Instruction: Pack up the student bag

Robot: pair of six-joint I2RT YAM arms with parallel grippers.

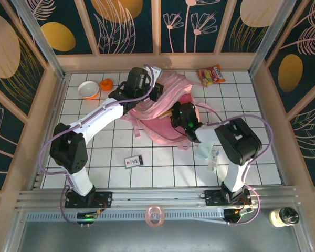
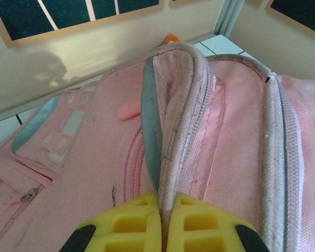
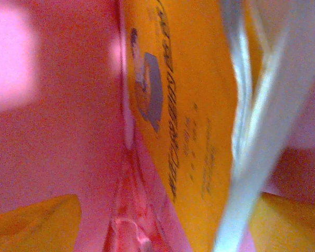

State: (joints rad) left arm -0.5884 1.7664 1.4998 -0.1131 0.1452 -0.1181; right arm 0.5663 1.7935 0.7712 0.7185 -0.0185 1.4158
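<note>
The student bag (image 1: 170, 86) lies slumped at the far middle of the tiled worktop (image 1: 115, 142). Its top end is close to the back wall and its open mouth faces the arms. The left gripper (image 2: 161, 205) reaches in from the left, and its yellow fingers (image 2: 131, 226) are pressed together on the raised, zip-edged rim of the bag with no gap between them. The pinched fold stands up as a ridge showing its grey lining, with pink fabric falling away on both sides.

The right gripper (image 1: 174, 113) is pushed into the bag's mouth. In the right wrist view its fingers (image 3: 37, 223) stand well apart, with pink lining close around them. A flat orange printed item (image 3: 199, 131) runs between them, nearer the right-hand one, and a blurred pale strip crosses in front. The item is not clamped.

A white bowl (image 1: 88, 90) and a small orange object (image 1: 106, 83) sit just beside each other at the far left, near the wall. A snack packet (image 1: 211, 74) lies at the far right, against the back edge. A small, mostly white box (image 1: 133, 161) rests on the open tiles between the two arms, well apart from the bag. Bare tiles run along the near edge and the left side
</note>
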